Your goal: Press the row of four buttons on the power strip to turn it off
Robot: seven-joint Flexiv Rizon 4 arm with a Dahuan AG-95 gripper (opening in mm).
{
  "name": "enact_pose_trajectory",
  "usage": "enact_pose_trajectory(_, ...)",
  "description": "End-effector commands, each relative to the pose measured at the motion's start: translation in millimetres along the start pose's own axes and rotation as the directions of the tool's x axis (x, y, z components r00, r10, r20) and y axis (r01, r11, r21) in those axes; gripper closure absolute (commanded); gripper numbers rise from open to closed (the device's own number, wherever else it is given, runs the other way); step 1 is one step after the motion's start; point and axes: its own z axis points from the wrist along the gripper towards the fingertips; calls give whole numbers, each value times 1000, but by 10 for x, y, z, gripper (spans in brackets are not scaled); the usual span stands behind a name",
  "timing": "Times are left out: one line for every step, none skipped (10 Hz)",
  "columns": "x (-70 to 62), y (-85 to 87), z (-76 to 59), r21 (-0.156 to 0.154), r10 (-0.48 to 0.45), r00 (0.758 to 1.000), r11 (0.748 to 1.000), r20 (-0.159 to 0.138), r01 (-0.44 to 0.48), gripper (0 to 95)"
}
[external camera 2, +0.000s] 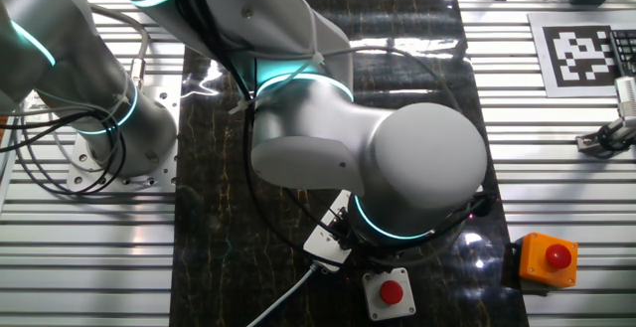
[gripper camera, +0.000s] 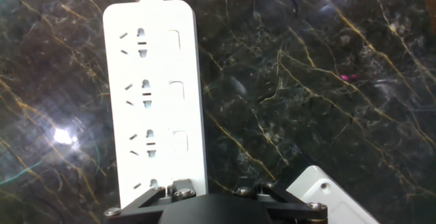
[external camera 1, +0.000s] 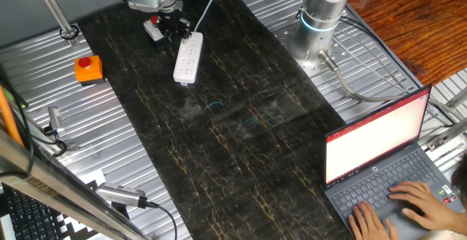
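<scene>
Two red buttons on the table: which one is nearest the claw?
The red button on the white base, right beside the claw; the orange box sits apart, off the mat.

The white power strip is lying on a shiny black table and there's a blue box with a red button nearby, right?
Not quite: the nearby box with the red button is white, not blue, as one fixed view shows. The white power strip does lie on the shiny black table.
</scene>
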Motion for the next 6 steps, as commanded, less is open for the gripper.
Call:
enact_pose_trajectory(-3, -5, 27, 1, -7, 1000, 1000, -2, 7, 570)
enact_pose_trajectory(-2, -4, 22, -2, -8, 1000, 1000, -1, 8, 570)
enact_pose_trajectory(-2, 4, -15, -5, -5, 1000, 1000, -6, 5, 570)
enact_pose_trajectory(-2, 12, -40, -5, -5, 1000, 1000, -12, 5, 570)
enact_pose_trajectory(1, 16, -36, -4, -7, 1000, 1000, -11, 7, 570)
enact_pose_trajectory(11, 32, -10, -1, -6, 1000, 1000, -10, 6, 570)
